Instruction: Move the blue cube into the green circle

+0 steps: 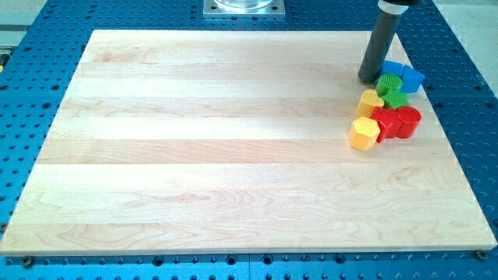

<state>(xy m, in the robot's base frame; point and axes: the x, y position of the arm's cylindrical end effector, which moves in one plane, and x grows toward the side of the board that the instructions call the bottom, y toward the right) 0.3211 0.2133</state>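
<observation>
My tip (pixel 368 79) rests on the wooden board (pixel 218 140) at the view's upper right. Just right of it is a tight cluster of blocks. A blue cube (pixel 413 78) sits at the cluster's top right, with another blue block (pixel 394 69) beside it, partly behind the rod. A green round block (pixel 389 83) lies right next to my tip, touching or nearly touching it. Below it is a second green block (pixel 398 99).
In the same cluster are a yellow heart-like block (pixel 370 102), a yellow hexagon (pixel 363 133) and two red blocks (pixel 386 123) (pixel 408 120). The board's right edge is close to the cluster. A blue perforated table (pixel 47 47) surrounds the board.
</observation>
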